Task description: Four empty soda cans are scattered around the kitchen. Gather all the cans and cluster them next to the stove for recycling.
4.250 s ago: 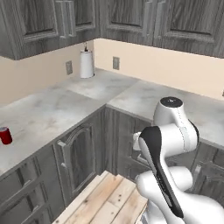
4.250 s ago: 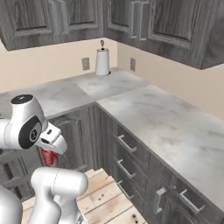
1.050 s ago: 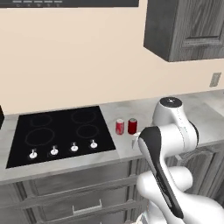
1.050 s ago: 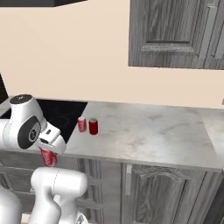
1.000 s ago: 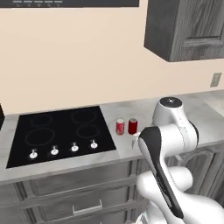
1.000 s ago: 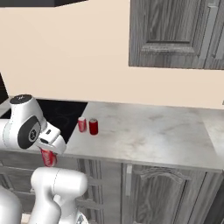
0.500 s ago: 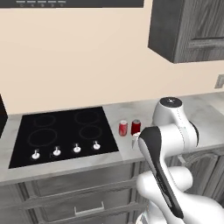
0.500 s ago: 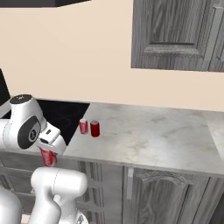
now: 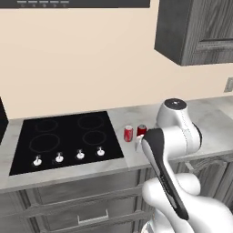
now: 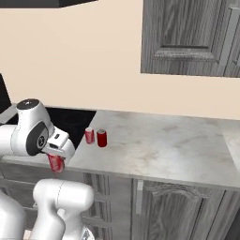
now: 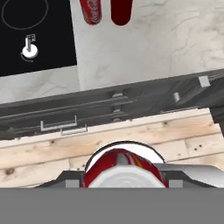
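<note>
pincer (image 10: 56, 161) clamping red can (image 10: 56, 163), off counter edge (image 10: 140, 176)

A cream wall (image 9: 91, 59) stands far beyond the pincer, plain and evenly lit. Under it a grey marble counter (image 10: 168, 145) runs across, ahead of the pincer and no higher than it. Dark grey wood drawers (image 11: 78, 118) are under the counter, close in front of the pincer. An upper cabinet (image 10: 192, 37) of the same wood hangs high above. A light plank floor (image 11: 52, 148) lies directly below the pincer.
</note>
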Controlling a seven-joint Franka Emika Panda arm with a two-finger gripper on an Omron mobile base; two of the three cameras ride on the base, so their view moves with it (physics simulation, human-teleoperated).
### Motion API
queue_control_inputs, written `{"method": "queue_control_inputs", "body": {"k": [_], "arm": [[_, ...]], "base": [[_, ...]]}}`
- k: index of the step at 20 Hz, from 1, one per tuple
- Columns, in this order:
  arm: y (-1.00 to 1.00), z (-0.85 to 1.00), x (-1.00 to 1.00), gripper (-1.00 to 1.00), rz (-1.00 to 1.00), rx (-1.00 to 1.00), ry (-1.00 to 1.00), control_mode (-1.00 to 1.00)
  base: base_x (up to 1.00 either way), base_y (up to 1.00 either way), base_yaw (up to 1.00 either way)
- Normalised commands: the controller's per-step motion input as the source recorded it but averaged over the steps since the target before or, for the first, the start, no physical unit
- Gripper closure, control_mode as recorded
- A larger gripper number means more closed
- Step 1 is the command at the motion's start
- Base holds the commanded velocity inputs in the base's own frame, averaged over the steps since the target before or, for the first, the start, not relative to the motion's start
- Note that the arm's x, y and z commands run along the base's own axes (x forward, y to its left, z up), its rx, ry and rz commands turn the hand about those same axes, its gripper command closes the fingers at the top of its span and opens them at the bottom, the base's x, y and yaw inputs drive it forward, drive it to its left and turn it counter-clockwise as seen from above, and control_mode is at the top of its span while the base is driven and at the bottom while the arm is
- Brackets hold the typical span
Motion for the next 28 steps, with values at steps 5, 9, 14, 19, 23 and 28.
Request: {"method": "queue_control_inputs", "body": {"k": [5,9,14,19,23,28], "arm": [[0.0,-0.09,0.44,1.0,0.1,0.0,-0.02,-1.0],[-0.04,-0.19,0.27,1.0,0.02,0.0,0.0,-1.0],[0.0,-0.26,0.39,1.0,0.01,0.0,-0.01,-1.0],[0.12,-0.04,0.47,1.0,0.07,0.0,-0.07,-1.0],[0.07,-0.05,0.44,1.0,0.06,0.0,-0.07,-1.0],[0.0,-0.19,0.51,1.0,0.05,0.0,-0.04,-1.0]], "base": [[0.0,0.0,0.0],[0.0,0.0,0.0],[0.0,0.0,0.0],[0.0,0.0,0.0],[0.0,0.0,0.0],[0.0,0.0,0.0]]}}
